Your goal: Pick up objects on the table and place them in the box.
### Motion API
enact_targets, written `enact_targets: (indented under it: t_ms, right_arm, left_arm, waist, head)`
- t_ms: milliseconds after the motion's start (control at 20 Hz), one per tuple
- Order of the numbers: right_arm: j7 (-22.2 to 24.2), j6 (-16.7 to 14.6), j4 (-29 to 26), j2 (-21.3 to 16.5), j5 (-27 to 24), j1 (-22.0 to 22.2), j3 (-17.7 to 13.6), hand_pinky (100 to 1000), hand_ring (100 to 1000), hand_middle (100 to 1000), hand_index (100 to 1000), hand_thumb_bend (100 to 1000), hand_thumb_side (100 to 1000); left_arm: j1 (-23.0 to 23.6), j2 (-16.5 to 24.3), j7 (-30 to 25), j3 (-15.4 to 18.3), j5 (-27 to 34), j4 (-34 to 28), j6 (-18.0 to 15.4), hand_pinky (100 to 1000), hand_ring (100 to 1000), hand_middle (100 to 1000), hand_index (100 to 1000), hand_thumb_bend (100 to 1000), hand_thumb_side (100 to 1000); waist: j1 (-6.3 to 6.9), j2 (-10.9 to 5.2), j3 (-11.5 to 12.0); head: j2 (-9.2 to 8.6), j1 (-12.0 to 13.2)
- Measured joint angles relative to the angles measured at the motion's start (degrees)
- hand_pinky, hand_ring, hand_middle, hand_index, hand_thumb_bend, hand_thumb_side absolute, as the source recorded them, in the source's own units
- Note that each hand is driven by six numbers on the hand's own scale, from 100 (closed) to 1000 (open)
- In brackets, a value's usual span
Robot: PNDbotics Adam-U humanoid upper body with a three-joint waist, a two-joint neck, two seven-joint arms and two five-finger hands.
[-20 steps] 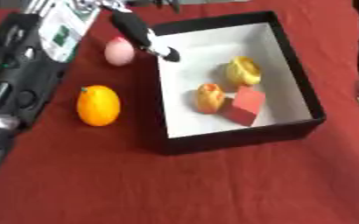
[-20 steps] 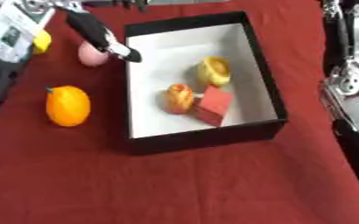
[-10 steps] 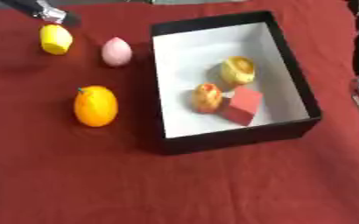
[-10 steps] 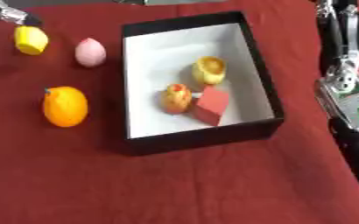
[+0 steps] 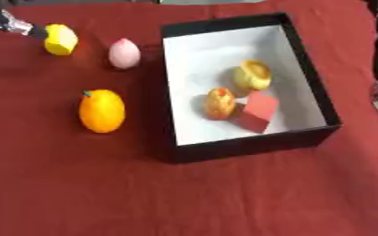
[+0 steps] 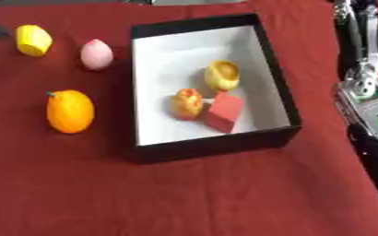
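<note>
The black box (image 5: 249,147) with its white floor sits right of centre on the red tablecloth (image 5: 184,198). Three items lie inside it: a yellow cup-shaped piece (image 5: 253,75) toward 12 o'clock, a small orange-and-yellow fruit (image 5: 219,103) at the middle, and a red block (image 5: 259,110) touching that fruit on its 3 o'clock side.

Three items lie on the cloth outside the box, all at its 9 o'clock side. An orange (image 5: 102,110) lies well apart from the box wall. A pink peach-shaped item (image 5: 124,54) lies toward 11 o'clock, near the box's far left corner. A yellow item (image 5: 61,39) lies beyond it, at 10 o'clock.

My left hand (image 5: 13,25) shows only as a dark and silver tip at the upper left edge, just beside the yellow item; I cannot tell whether it touches it, nor how my fingers stand.

My right arm (image 6: 363,87) runs down the right edge, at 3 o'clock from the box. My right hand itself shows there too.
</note>
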Motion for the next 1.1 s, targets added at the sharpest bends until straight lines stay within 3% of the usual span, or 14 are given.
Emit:
enact_targets:
  t_ms: [100,500,600,750,1100]
  right_arm:
    - [0.1,0.1,0.0,0.0,0.0,0.0,0.0,958,811,867,919,100,707]
    - [0.2,0.5,0.0,0.1,0.0,-0.3,0.2,959,810,867,919,100,713]
    - [0.3,0.6,0.0,0.1,0.0,-0.4,0.4,959,810,867,919,100,716]
    - [0.4,0.7,0.0,0.5,0.0,-0.8,0.5,959,810,867,920,100,719]
    - [1.0,0.9,0.0,1.1,0.0,-1.1,1.1,960,809,867,919,100,728]
  left_arm:
    - [0.0,0.0,-0.8,0.1,0.1,0.6,-0.8,800,865,840,853,731,498]
    - [-1.2,0.0,-2.0,0.8,-0.6,0.7,-2.2,806,870,822,838,738,383]
    - [-1.4,0.0,-1.9,1.0,-2.1,0.7,-2.3,816,874,824,839,771,319]
    - [-1.6,0.0,-0.1,1.4,-5.9,0.6,-2.4,819,872,820,835,781,247]
    - [-2.5,0.0,5.7,4.5,-12.1,2.8,-2.4,812,868,818,832,757,221]
  waist:
    - [-0.23,0.41,-0.4]
    - [-0.41,2.01,-1.9]
    - [-0.41,2.42,-2.2]
    - [-0.42,2.9,-2.8]
    - [-0.45,4.29,-3.8]
  head:
    - [0.0,-0.2]
    - [0.0,0.0]
    - [0.0,0.6]
    - [0.0,1.6]
    - [0.0,3.9]
